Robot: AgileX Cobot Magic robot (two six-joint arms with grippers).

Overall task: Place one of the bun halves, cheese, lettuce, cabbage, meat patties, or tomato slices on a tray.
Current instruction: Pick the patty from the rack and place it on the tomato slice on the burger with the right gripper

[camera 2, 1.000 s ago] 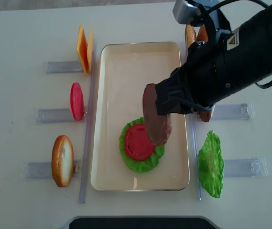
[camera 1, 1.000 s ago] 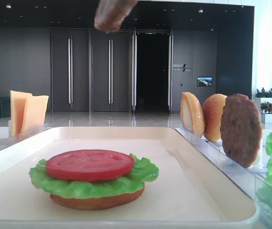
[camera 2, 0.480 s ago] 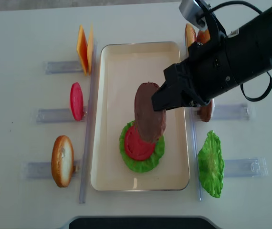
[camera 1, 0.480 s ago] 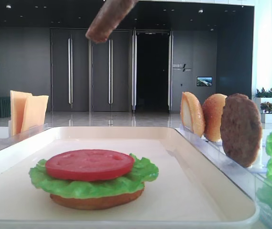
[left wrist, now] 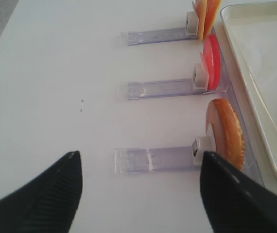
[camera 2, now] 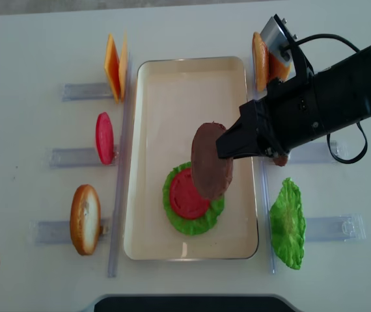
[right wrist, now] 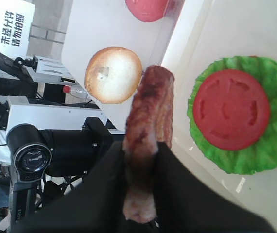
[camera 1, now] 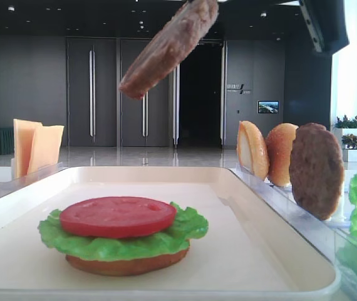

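The meat patty [camera 2: 211, 160], a rough greyish-brown disc, hangs tilted in the air above the middle of the cream-white tray [camera 2: 172, 84], overlapping the right edge of the stack in the overhead view (seen edge-on from the right wrist view [right wrist: 146, 141]). Lower on the tray sits that stack: a bun half [camera 1: 127, 265] at the bottom, ruffled green lettuce [camera 2: 202, 224] on it, and a flat red tomato slice [camera 2: 184, 195] on top. Left of the tray stand upright cheese slices [camera 2: 114, 65], another tomato slice [camera 2: 104, 138] and a bun half [camera 2: 84, 219]; to the right, two bun halves [camera 2: 261, 60], a darker patty [camera 1: 316, 170] and a second lettuce leaf [camera 2: 287, 223].
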